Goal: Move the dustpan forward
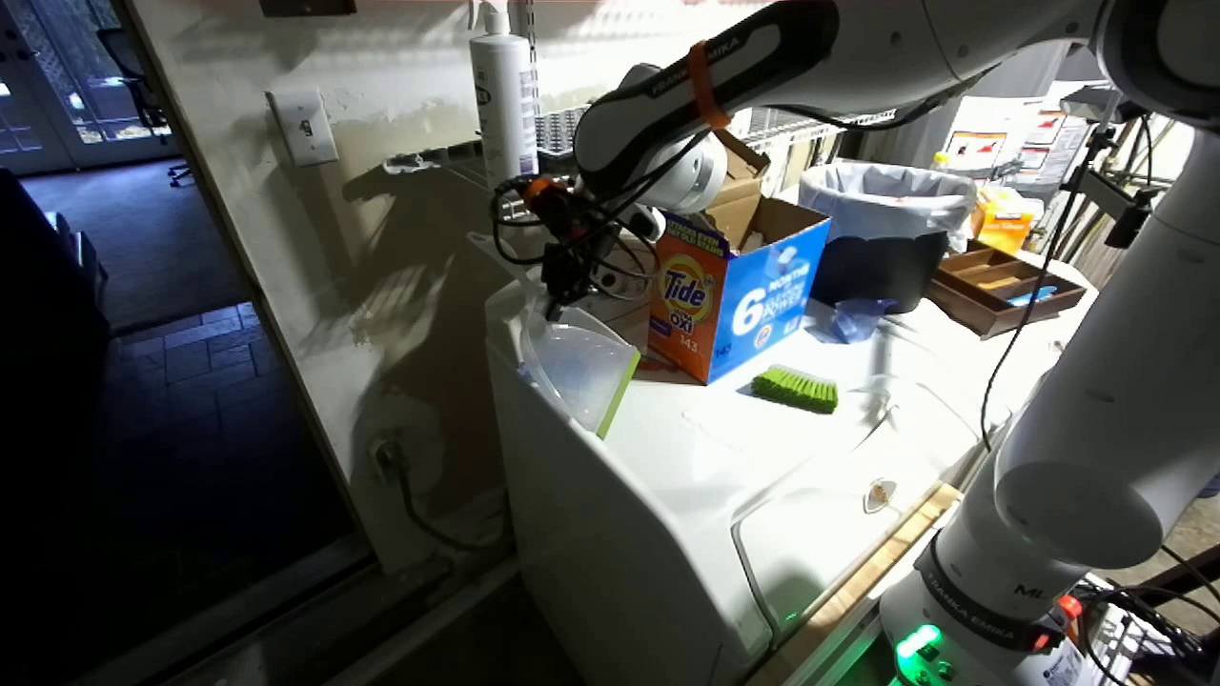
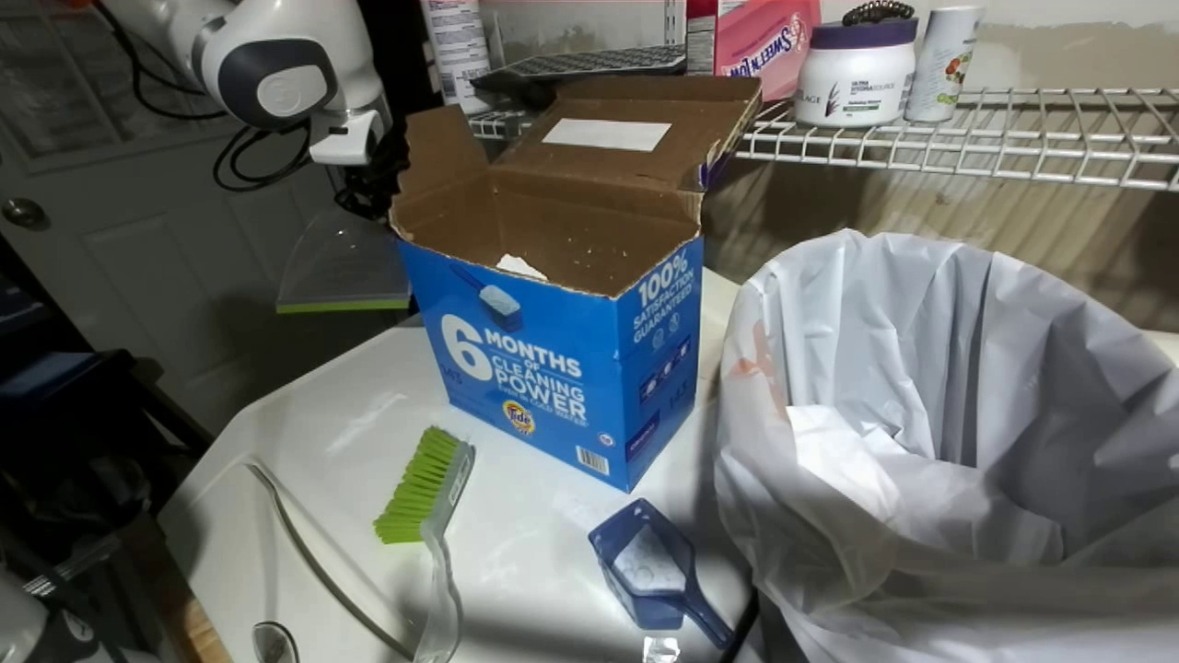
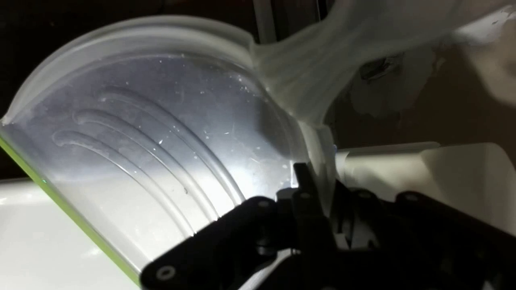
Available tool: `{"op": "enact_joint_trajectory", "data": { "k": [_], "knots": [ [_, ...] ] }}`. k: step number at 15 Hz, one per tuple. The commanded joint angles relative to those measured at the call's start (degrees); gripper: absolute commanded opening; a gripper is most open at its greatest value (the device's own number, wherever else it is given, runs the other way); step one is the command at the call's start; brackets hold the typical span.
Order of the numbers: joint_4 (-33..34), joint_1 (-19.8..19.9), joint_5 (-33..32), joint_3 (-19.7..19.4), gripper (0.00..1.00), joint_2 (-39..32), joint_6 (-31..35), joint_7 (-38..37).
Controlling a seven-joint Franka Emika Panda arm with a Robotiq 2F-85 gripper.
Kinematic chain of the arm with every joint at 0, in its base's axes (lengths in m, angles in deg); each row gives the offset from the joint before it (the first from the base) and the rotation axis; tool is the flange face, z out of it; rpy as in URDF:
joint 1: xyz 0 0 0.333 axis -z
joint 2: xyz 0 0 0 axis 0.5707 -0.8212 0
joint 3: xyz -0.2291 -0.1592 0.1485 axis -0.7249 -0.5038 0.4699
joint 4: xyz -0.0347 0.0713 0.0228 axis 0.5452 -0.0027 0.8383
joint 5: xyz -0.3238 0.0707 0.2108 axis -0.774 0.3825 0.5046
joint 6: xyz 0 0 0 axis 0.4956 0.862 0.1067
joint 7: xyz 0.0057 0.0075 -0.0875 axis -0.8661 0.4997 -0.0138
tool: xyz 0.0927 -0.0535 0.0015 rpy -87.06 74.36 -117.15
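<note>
The dustpan is a translucent whitish pan with a green front lip. It is at the far corner of the white appliance top in an exterior view (image 1: 577, 367), and it shows behind the box in an exterior view (image 2: 345, 262). In the wrist view the dustpan (image 3: 177, 104) fills the left, its handle running to the upper right. My gripper (image 3: 319, 181) is shut on the dustpan's side wall near the handle, one finger inside the pan and one outside. The lip reaches the appliance edge and looks tilted; I cannot tell whether it touches.
The open orange-and-blue Tide box (image 1: 734, 305) stands right beside the gripper. A green brush (image 2: 424, 488) and a blue scoop (image 2: 645, 571) lie on the white top (image 1: 667, 457). A lined bin (image 2: 774, 516) stands by the box. A spray bottle (image 1: 505, 105) and wall are behind.
</note>
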Motion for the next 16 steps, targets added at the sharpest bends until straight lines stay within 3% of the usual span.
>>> {"op": "enact_joint_trajectory", "data": {
  "k": [1, 8, 16],
  "knots": [
    [1.61, 0.82, 4.79, -1.00, 0.02, -0.70, -2.54, 7.20],
    [5.79, 2.62, 13.32, -2.95, 0.02, -3.40, -14.49, 15.86],
    [13.28, 4.20, 14.01, -4.53, 0.02, -9.58, -29.37, 9.65]
  ]
}}
